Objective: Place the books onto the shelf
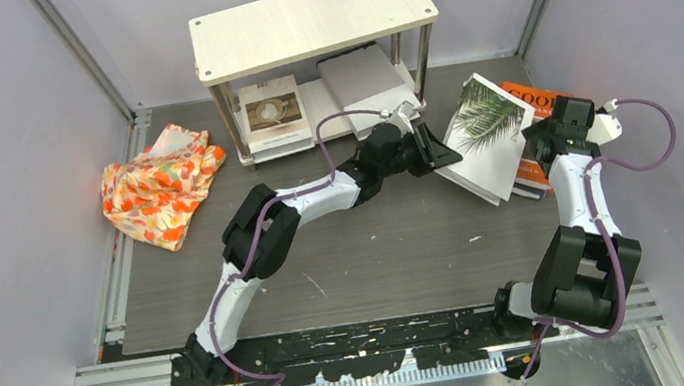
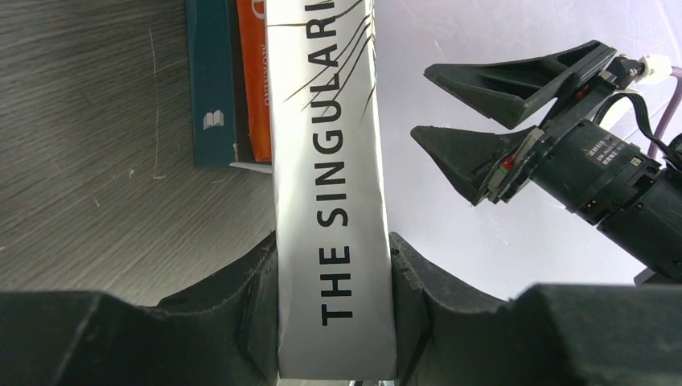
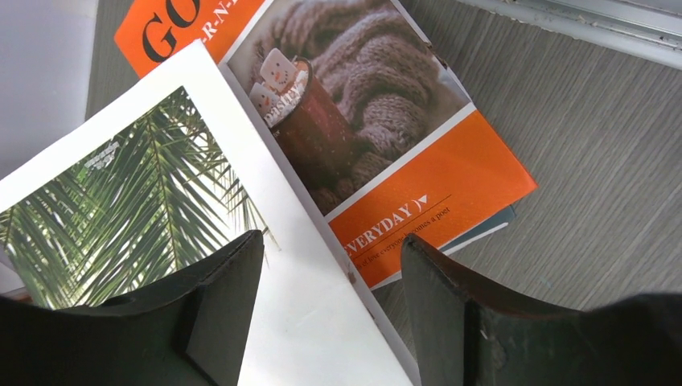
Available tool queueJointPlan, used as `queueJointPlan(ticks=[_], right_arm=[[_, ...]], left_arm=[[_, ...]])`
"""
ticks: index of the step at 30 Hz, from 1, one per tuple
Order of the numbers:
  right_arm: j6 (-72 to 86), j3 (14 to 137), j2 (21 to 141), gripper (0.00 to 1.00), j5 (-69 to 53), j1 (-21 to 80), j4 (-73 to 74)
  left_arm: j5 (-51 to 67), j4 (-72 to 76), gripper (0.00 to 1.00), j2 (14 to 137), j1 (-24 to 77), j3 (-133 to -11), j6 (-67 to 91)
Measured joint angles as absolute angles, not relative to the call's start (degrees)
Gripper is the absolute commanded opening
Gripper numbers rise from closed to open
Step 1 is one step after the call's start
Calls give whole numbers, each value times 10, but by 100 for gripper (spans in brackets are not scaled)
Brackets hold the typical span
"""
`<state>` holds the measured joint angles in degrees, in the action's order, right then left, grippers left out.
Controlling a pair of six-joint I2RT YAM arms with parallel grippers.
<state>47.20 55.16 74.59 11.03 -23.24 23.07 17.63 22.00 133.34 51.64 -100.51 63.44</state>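
Gripping the spine of the palm-leaf book (image 1: 488,122), the left hand (image 1: 435,152) is clenched on it, one finger pressed to each side of the white spine with its black lettering. The book is tilted. Its spine edge is up in that hand, and its far side rests across the orange "GOOD" book (image 3: 434,185). The orange book lies flat on the teal book (image 2: 211,80), and only a narrow strip of the teal one shows beneath it.

The right hand (image 3: 330,241) hangs just above this pile with its fingers spread wide and nothing between them, over the palm-leaf cover's white margin.

All of this sits on a dark grey wood-grain table (image 1: 378,259), lightly scuffed, with the pile close to its right edge and the pale wall (image 1: 655,8) there. At the far edge, against the back wall, stands the shelf (image 1: 314,20). On its lower board the coffee-cup book (image 1: 271,112) lies on the left and the grey-white book (image 1: 362,79) on the right.

A crumpled floral cloth (image 1: 160,183) lies near the left edge, beside the metal rail (image 1: 119,255) that runs along that side. A wide stretch of table separates the arm bases from the shelf, and the left arm reaches across it.
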Motion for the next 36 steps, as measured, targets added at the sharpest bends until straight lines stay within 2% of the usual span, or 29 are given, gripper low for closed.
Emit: queueJointPlan(ticks=[36], right_arm=[[482, 530, 729, 68, 141, -183, 241]], left_arm=[[95, 212, 36, 1127, 511, -775, 628]])
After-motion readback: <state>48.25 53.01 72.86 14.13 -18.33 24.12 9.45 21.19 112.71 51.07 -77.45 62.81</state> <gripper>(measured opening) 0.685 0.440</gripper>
